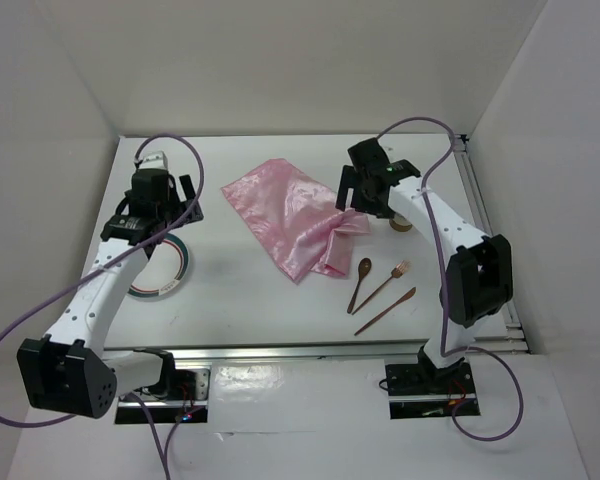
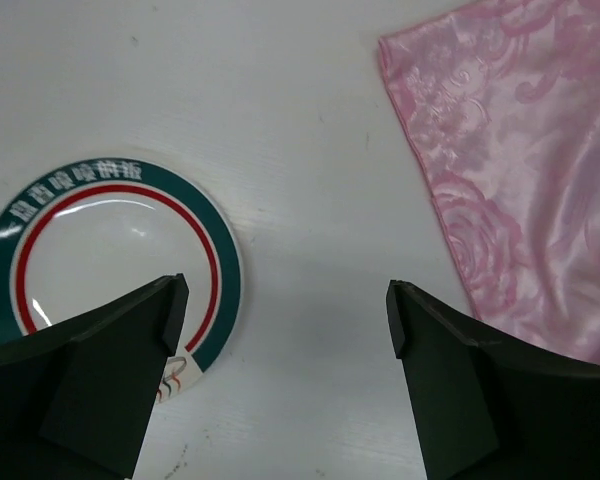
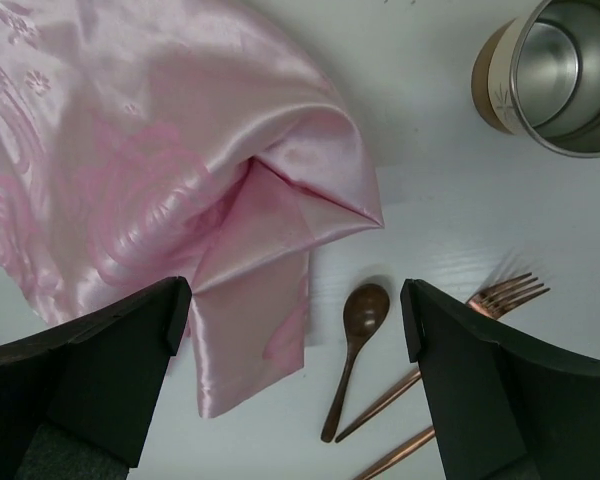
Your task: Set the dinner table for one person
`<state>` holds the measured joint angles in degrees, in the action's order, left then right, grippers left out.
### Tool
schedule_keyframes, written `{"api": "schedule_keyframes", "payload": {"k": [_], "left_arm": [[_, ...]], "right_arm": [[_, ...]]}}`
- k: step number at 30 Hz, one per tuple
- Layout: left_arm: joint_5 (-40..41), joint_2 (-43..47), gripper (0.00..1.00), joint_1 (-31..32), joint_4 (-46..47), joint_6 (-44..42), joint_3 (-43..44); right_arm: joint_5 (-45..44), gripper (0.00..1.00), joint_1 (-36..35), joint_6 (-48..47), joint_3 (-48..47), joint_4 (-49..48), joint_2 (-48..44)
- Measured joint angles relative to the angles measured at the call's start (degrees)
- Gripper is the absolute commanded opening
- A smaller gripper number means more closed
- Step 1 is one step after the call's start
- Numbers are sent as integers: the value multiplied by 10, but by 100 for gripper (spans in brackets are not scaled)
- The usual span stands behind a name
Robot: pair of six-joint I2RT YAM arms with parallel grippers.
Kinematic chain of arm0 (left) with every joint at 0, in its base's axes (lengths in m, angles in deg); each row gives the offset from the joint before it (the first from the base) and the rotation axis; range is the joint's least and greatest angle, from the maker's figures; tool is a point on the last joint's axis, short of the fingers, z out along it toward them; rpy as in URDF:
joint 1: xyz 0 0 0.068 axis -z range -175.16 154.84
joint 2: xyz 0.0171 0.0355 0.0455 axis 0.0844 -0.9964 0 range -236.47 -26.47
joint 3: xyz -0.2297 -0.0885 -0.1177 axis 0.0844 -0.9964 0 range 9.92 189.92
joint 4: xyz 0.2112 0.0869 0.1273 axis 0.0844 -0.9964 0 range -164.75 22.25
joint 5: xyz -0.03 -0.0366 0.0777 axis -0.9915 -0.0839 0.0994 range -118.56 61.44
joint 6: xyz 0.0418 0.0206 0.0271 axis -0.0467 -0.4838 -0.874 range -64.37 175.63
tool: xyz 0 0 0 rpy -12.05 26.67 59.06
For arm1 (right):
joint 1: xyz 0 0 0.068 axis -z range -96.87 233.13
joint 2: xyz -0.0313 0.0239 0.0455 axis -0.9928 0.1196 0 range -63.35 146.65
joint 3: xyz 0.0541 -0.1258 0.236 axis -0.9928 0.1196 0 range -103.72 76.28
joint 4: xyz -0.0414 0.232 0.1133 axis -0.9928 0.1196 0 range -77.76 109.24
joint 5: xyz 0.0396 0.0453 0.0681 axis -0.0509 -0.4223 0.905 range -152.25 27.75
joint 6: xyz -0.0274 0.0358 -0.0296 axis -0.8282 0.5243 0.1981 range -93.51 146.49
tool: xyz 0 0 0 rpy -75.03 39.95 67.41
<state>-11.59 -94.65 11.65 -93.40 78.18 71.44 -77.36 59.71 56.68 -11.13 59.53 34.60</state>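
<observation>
Nearest the arm bases, behind the right hand (image 3: 295,300), 3 slim copper-toned pieces lie on the table (image 1: 250,310): a knife (image 3: 400,455), a fork (image 3: 500,295) and a spoon (image 3: 355,340) with a dark oval bowl. They lie roughly parallel, close but apart, with their handles pointing back toward the bases. The spoon's bowl sits below the gap between this hand's fingers.

The right hand hangs wide open with nothing in it. Directly beneath it and just ahead of its fingertips is the pink cloth (image 3: 180,150), a glossy satin with a woven rose pattern. The cloth's near corner is doubled over into a raised, creased fold. Its length runs slantwise away from this hand toward the left arm's side.

The left hand (image 2: 285,300) is also spread wide and empty, with bare table below its gap. A round glazed white plate (image 2: 115,245) with teal and red rings lies under 1 finger, and the cloth's far edge lies off the other finger.

The matte white table lies flat under both hands. If the cloth is to be spread first, the fold is the point to reach, and the right hand is plainly the nearer. Such thin, slippery fabric would likely need a pinch right at the corner.

Farthest, beyond the right hand, a steel-lined cup (image 3: 495,75) with a tan wall stands upright.
</observation>
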Motion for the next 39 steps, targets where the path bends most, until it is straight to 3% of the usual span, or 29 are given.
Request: {"api": "schedule_keyframes", "payload": {"k": [5,18,26,30,31,33,34,38,39], "left_arm": [[-74,-16,100,17,-43,49,7],[-123,-123,100,210,-79,155,22],[-140,-189,100,253,-73,191,27],[-162,-192,100,251,-58,199,30],[-167,-192,98,251,-53,200,30],[-177,-194,94,251,-46,203,30],[-183,-197,90,251,-43,206,30],[-199,-225,88,253,-35,221,30],[-200,-232,88,255,-34,228,30]], "right_arm": [[11,100,-9,0,35,-6,-18],[112,89,-80,-4,223,-85,-174],[119,87,-98,4,221,-125,-112],[110,72,-98,7,202,-139,-35],[104,57,-98,9,195,-139,-19],[92,41,-98,15,183,-139,9],[85,26,-98,16,180,-139,15],[58,2,-98,27,180,-137,11],[54,0,-98,26,180,-136,8]]}}
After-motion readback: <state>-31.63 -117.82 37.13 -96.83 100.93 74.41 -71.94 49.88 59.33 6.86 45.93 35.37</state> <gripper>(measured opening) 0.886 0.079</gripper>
